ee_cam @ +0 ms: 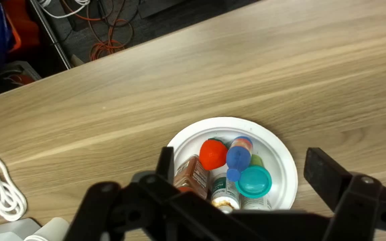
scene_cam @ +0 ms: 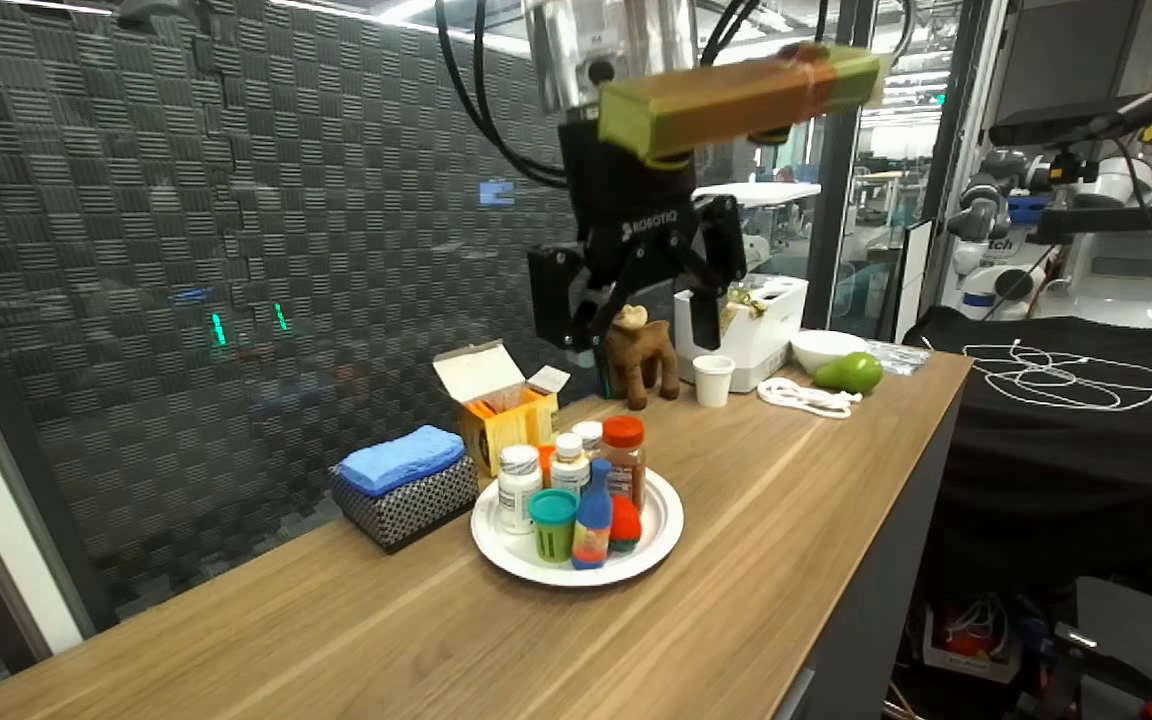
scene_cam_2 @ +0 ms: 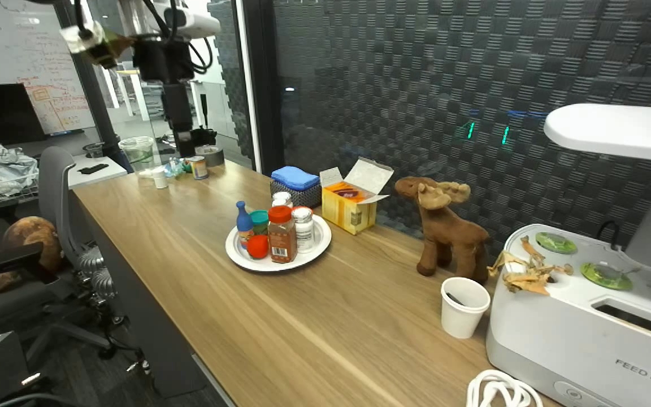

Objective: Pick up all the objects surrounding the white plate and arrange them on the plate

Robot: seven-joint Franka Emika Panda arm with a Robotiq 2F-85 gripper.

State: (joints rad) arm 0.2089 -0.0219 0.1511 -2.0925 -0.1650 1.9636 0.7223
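Gripper [scene_cam: 636, 333] hangs well above the wooden tabletop [scene_cam: 736, 620], its fingers [scene_cam: 550, 297] spread wide with nothing between them; that height presumably guards what stands below against a knock. In the wrist view the white plate [ee_cam: 288, 174] shows between the fingertips. On it a red-capped spice jar [scene_cam: 625, 464], white-capped bottles [scene_cam: 519, 497], a teal-lidded tub [scene_cam: 554, 528] and a blue squeeze bottle [scene_cam: 592, 522] stand upright, packed close, probably so that all fit inside the rim. A red rounded piece [scene_cam: 626, 519] with a green base sits tucked between jar and squeeze bottle. An orange piece [scene_cam: 545, 459] behind the front bottles is too hidden to identify. Outside the rim, a yellow carton [scene_cam: 519, 427] and a patterned box [scene_cam: 406, 505] under blue cloth [scene_cam: 403, 460] look not meant for it.
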